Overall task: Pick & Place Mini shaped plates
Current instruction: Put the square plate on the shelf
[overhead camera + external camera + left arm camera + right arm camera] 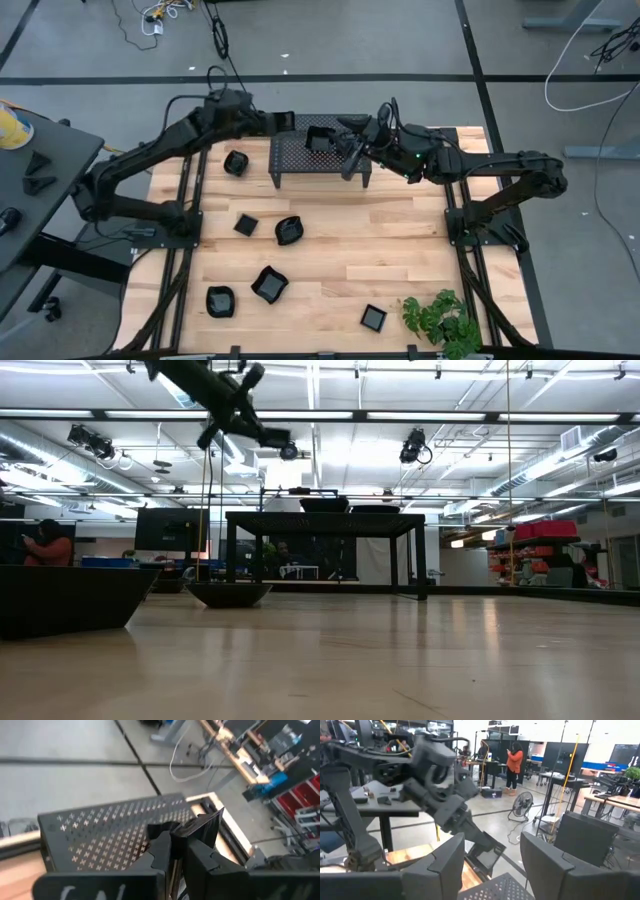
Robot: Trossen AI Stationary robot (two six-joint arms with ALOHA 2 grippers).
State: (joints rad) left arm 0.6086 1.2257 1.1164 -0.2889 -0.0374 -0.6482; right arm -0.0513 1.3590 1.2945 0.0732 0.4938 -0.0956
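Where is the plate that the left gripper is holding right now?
In the high view, the plate is pinched in the left gripper over the left end of the perforated stand, with another dish to its right on the stand.

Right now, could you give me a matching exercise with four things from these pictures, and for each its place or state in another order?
Things:
1. left tool
2. right tool
3. green plant
4. perforated stand

Places or states:
a. open, above the stand's right end
b. shut on a mini plate
c. on legs, between the two arms
d. at a table corner, bottom right in the high view

Pairs: 1-b, 2-a, 3-d, 4-c
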